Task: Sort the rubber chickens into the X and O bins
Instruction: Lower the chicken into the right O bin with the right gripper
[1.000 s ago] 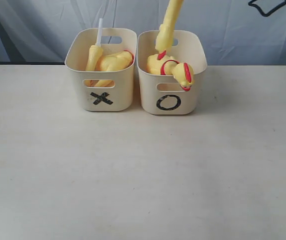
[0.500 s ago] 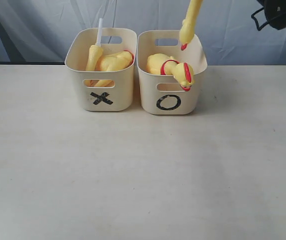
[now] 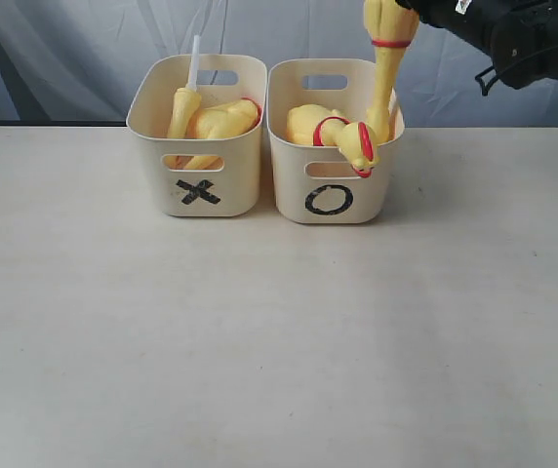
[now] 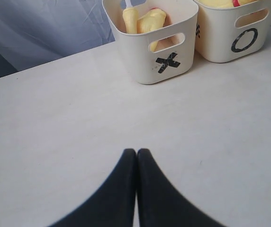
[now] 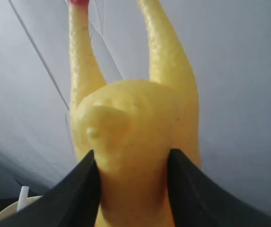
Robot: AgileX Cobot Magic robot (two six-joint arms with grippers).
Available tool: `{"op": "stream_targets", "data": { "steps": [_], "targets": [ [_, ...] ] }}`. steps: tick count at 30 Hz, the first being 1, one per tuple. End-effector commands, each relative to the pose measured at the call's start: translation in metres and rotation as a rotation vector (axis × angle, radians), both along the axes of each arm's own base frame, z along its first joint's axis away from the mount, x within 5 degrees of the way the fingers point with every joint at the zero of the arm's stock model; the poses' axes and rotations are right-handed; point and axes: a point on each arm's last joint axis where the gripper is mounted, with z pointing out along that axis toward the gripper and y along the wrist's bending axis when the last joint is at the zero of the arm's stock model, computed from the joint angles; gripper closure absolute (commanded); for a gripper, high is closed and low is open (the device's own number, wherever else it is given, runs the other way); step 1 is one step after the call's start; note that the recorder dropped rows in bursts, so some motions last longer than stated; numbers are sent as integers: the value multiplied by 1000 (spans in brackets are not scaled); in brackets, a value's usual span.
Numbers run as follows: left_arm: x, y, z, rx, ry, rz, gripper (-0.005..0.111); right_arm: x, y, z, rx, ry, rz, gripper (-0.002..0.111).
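Right gripper (image 5: 130, 175) lower, chicken (image 3: 388, 78) vertical

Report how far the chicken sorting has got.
Done: the X bin holds yellow chicken pieces, one with a white tube, and the O bin holds a curled chicken, head over its front rim. In hand: the right gripper grips a hanging chicken above the O bin's right side. Left: drop it in. The left gripper is shut, holding nothing.
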Motion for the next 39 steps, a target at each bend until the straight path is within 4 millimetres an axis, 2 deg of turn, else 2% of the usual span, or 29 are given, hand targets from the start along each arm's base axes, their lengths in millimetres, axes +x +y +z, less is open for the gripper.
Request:
{"op": "stream_targets", "data": {
  "steps": [1, 9, 13, 22, 29, 39],
  "targets": [
    [-1, 0, 0, -6, -5, -2, 107, 2, 3, -5, -46, -11, 26, 109],
    [-1, 0, 0, -6, -5, -2, 107, -1, 29, -18, -86, -2, 98, 109],
    [-1, 0, 0, -4, -5, -1, 107, 0, 35, -26, -93, 13, 112, 109],
    [-1, 0, 0, 0, -5, -1, 107, 4, 37, -46, -103, 56, 113, 109],
    [-1, 0, 0, 13, -9, -8, 107, 4, 38, -51, -157, 71, 134, 109],
    [-1, 0, 0, 13, -9, -8, 107, 8, 37, -41, -173, 85, 121, 109]
  ]
}}
